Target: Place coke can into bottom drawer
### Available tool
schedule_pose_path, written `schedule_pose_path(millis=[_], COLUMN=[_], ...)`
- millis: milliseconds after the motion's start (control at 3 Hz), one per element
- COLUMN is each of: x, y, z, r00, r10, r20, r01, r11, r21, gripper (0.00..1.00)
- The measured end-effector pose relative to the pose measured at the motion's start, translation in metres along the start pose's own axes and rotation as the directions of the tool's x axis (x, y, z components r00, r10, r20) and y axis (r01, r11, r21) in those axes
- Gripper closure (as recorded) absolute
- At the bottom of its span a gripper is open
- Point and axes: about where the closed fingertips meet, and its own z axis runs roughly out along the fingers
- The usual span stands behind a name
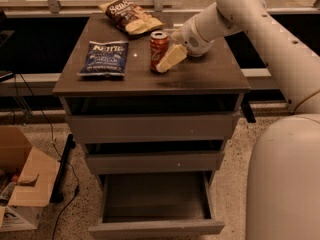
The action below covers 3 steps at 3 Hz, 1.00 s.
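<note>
The red coke can (158, 49) stands upright on the cabinet top (210, 74), near the middle. My gripper (165, 64) reaches in from the right on the white arm (225, 19) and sits right against the can's right side, low over the top. The bottom drawer (157, 228) is pulled out wide at the base of the cabinet, and its shallow tray holds nothing.
A blue chip bag (104, 58) lies left of the can and a brown chip bag (131, 17) lies at the back. The top drawer (150, 128) and middle drawer (155, 161) are slightly ajar. A cardboard box (22, 184) and a cable are on the floor at the left.
</note>
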Motion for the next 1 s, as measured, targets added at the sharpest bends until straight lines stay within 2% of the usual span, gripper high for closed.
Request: schedule_pose_path(millis=[333, 667, 1000], x=[-0.035, -0.061, -0.074], y=[0.008, 0.024, 0.045], z=[0.014, 0.024, 0.019], r00=[0.995, 0.984, 0.978], r10=[-0.079, -0.138, -0.159], r20=[0.056, 0.11, 0.132], r01=[0.082, 0.15, 0.177], r11=[0.9954, 0.9832, 0.9741], r21=[-0.05, -0.105, -0.14], gripper=[0.43, 0.66, 0.89])
